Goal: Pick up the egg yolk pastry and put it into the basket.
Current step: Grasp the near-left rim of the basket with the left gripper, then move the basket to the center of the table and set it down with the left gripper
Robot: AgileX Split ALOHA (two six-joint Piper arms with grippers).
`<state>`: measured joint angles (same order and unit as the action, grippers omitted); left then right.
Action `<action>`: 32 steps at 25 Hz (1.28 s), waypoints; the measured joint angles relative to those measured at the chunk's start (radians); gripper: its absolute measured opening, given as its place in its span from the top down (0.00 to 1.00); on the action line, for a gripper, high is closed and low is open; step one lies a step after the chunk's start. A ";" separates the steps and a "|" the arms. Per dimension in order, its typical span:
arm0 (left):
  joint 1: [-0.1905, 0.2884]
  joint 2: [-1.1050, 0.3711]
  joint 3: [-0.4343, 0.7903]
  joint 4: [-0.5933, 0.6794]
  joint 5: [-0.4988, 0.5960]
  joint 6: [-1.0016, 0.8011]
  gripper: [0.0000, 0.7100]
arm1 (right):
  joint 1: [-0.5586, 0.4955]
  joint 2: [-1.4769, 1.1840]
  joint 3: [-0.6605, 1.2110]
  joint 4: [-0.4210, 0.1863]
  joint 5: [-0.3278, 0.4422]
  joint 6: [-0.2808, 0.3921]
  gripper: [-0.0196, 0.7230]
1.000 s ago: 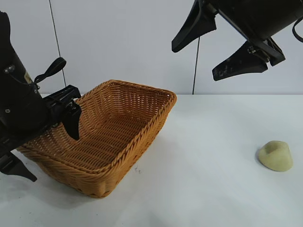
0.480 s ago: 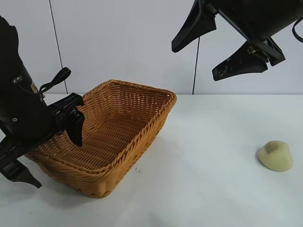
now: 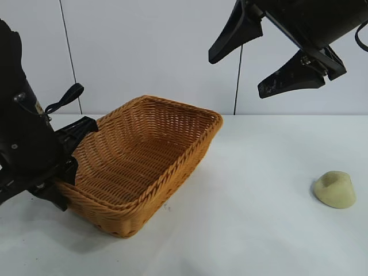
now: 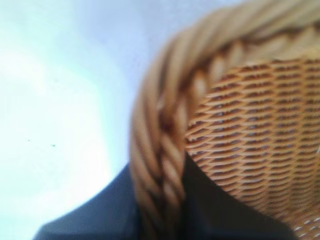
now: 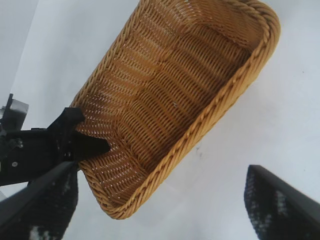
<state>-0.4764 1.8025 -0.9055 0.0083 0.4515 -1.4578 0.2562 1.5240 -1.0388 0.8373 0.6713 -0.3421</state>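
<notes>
exterior view: large orange-tan woven wicker basket (image 3: 144,161) with a thick braided rim sits on the white table (image 3: 253,230), left of centre, flat and turned at a slant. left gripper (image 3: 69,167) is at the rim, one black finger inside the wall, the other outside and lower, clamped on the wicker. small pale yellow-green dome-shaped egg yolk pastry (image 3: 334,189), shallow dent on top, lies on the table far right, well apart from the basket, nothing touching it. right gripper (image 3: 261,54) hangs high above the table between basket and pastry, fingers spread wide, holding nothing.

left wrist view: adds the contact detail the exterior shot hides. braided rim (image 4: 160,150) runs straight down between the dark gripper bodies, weave of the inner wall on one side, bare table on the other. no pastry or right arm in this view.

right wrist view: looks down into the whole basket (image 5: 175,100), nothing in it. left gripper (image 5: 82,142) visible biting a corner of the rim, one finger tip lying against the inner weave. right gripper's own fingertips (image 5: 280,205) frame the shot, far apart. pastry is out of this view; only the exterior camera shows it.
</notes>
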 joint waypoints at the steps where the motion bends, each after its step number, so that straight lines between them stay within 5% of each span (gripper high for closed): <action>1: 0.000 0.000 -0.003 0.000 0.003 0.000 0.88 | 0.000 0.000 0.000 0.000 0.000 0.000 0.10; 7: 0.024 -0.049 -0.072 -0.033 0.079 0.096 0.88 | 0.000 0.000 0.000 0.000 0.002 0.000 0.10; 17: 0.189 -0.039 -0.230 -0.329 0.229 0.729 0.88 | 0.000 0.000 0.000 0.000 0.012 0.000 0.10; 32: 0.196 0.146 -0.466 -0.343 0.507 1.254 0.88 | 0.000 0.000 0.000 0.000 0.033 0.000 0.10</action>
<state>-0.2806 1.9489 -1.3711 -0.3352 0.9583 -0.2040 0.2562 1.5240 -1.0388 0.8373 0.7040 -0.3421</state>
